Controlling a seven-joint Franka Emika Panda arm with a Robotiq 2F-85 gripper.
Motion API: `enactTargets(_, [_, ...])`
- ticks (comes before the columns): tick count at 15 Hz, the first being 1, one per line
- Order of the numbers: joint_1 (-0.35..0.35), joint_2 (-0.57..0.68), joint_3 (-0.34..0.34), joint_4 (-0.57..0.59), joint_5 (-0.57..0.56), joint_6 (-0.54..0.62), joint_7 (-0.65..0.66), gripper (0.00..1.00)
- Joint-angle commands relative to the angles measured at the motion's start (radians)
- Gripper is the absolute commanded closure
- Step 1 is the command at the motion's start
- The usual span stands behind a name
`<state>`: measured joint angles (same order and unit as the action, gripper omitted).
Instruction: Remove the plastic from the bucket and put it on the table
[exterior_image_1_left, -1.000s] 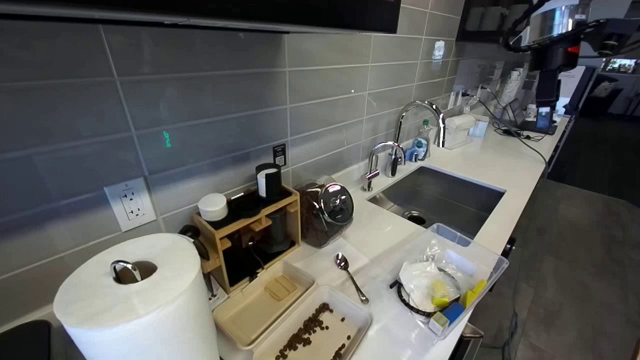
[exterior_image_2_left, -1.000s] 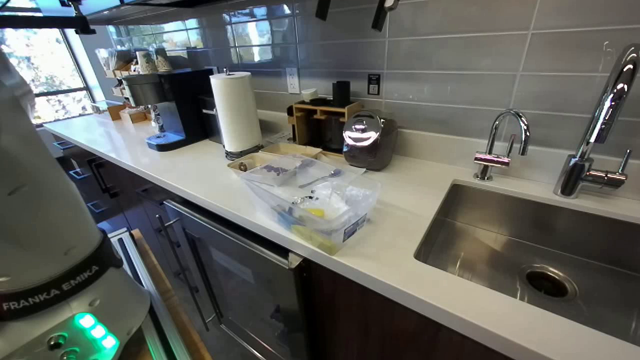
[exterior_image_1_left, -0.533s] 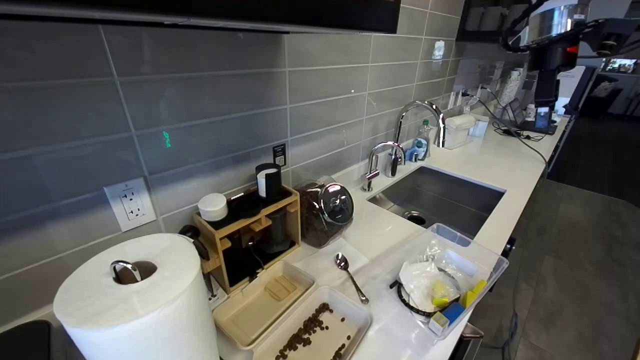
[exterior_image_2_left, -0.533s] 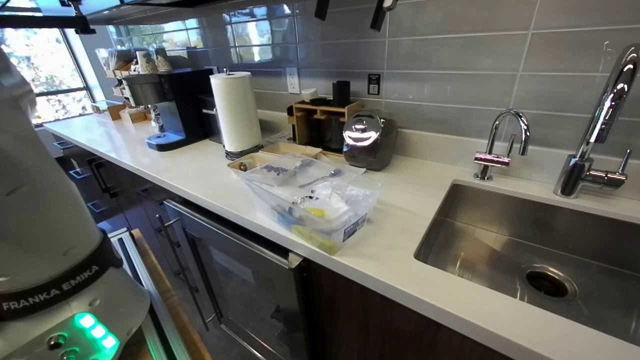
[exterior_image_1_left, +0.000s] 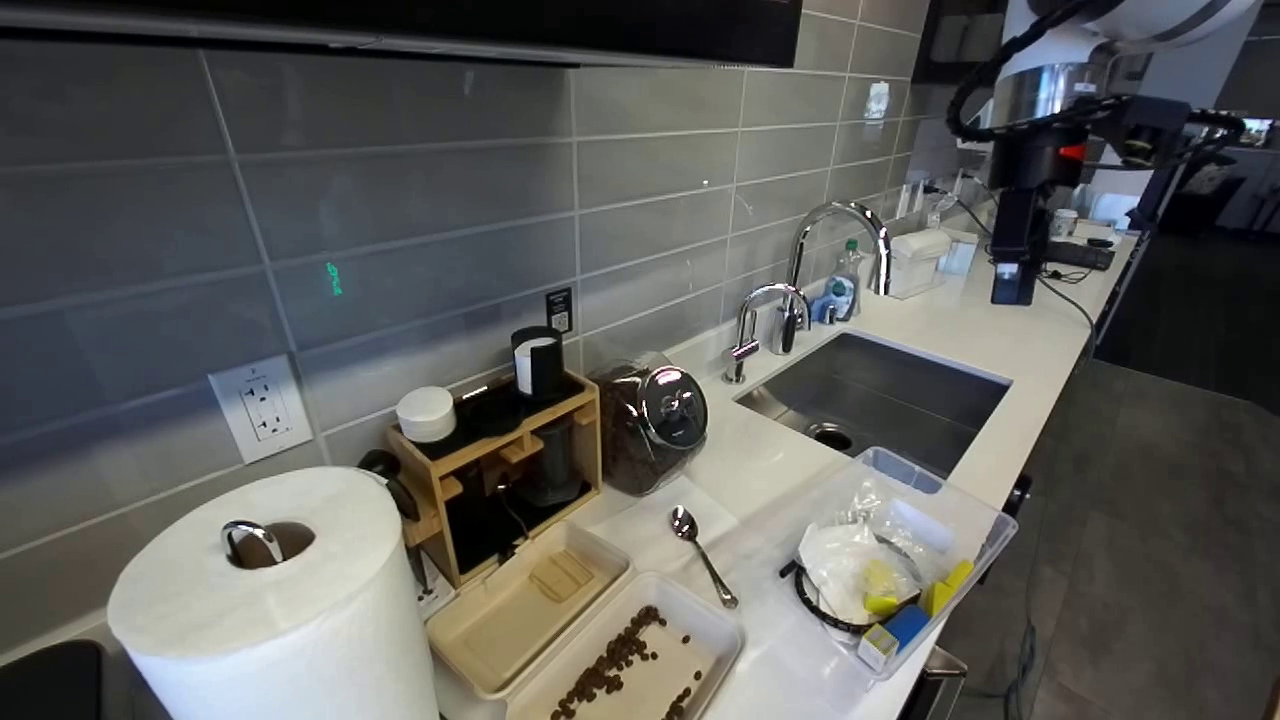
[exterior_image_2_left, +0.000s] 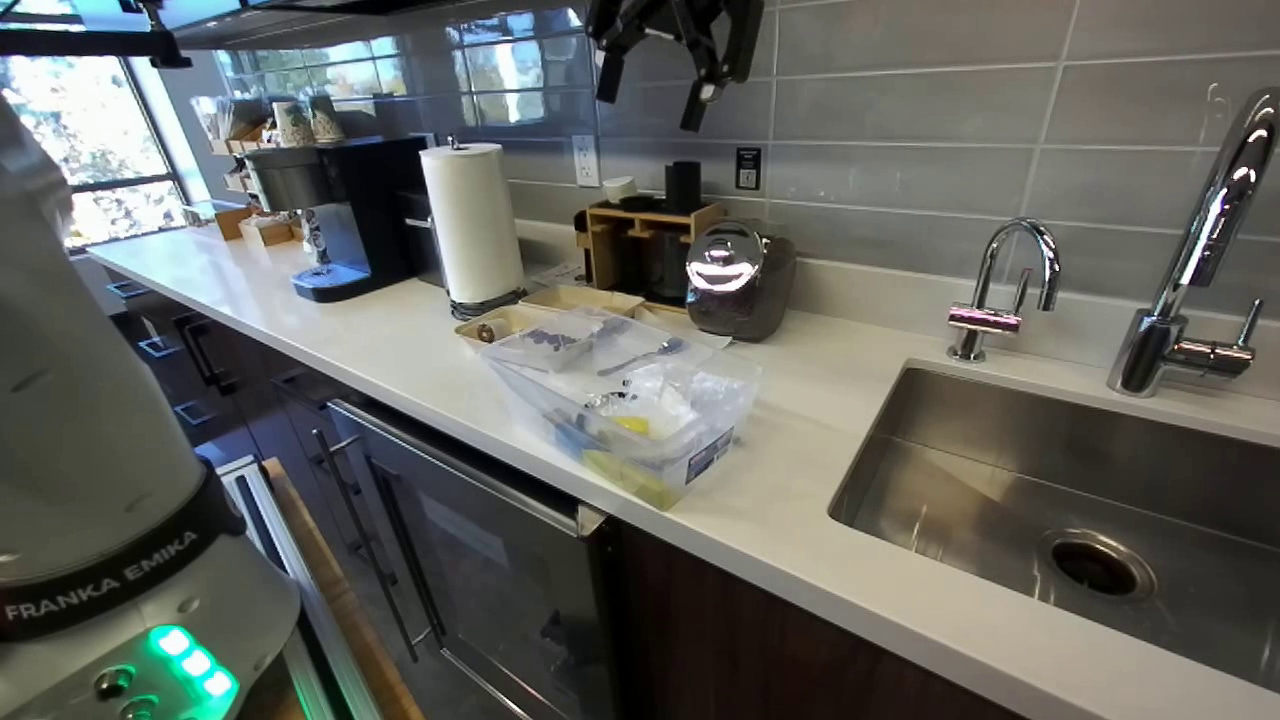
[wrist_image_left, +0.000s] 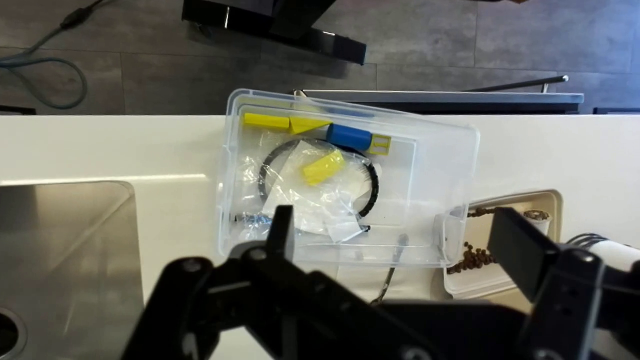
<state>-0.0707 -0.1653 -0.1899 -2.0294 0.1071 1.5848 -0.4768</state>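
Observation:
A thin black ring (wrist_image_left: 374, 187) lies inside a clear rectangular bucket. Crumpled clear plastic (wrist_image_left: 285, 202) lies over it with a yellow piece (wrist_image_left: 324, 167) under or among it. The plastic also shows in both exterior views (exterior_image_1_left: 840, 560) (exterior_image_2_left: 665, 395). The bucket stands on the table, the white countertop (wrist_image_left: 175, 150), near its front edge. My gripper (wrist_image_left: 395, 220) is open and empty, high above the counter. It also shows in both exterior views (exterior_image_1_left: 1012, 285) (exterior_image_2_left: 652, 92).
A steel sink (wrist_image_left: 100, 240) with tall faucets (exterior_image_2_left: 1215, 200) lies beside the bucket. A spoon (exterior_image_1_left: 712, 565), a tray of coffee beans (exterior_image_1_left: 660, 685), a beige tray (exterior_image_1_left: 500, 640), a dark jar (exterior_image_1_left: 640, 430), a wooden stand (exterior_image_1_left: 590, 450) and a paper towel roll (exterior_image_1_left: 300, 640) stand nearby.
The arm and open gripper have moved lower, and leftward in both exterior views. The plastic, ring and bucket have not moved.

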Motion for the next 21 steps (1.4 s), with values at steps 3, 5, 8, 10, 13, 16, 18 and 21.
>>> enactTargets(3, [0.009,-0.068,0.067,-0.237,0.048,0.261,0.148,0.0])
enactTargets(5, [0.018,-0.079,0.099,-0.316,0.019,0.391,0.221,0.0])
enactTargets(8, [0.031,-0.077,0.152,-0.413,-0.015,0.557,0.35,0.0])
enactTargets(10, [0.041,-0.067,0.187,-0.468,-0.052,0.662,0.439,0.0])
enactTargets(13, [0.049,-0.029,0.228,-0.526,-0.11,0.774,0.569,0.0])
enactTargets(16, [0.052,0.013,0.246,-0.561,-0.132,0.847,0.656,0.0])
enactTargets(18, [0.059,0.048,0.236,-0.565,-0.116,0.83,0.617,0.0])
enactTargets(21, [0.061,0.039,0.232,-0.559,-0.106,0.814,0.614,0.0])
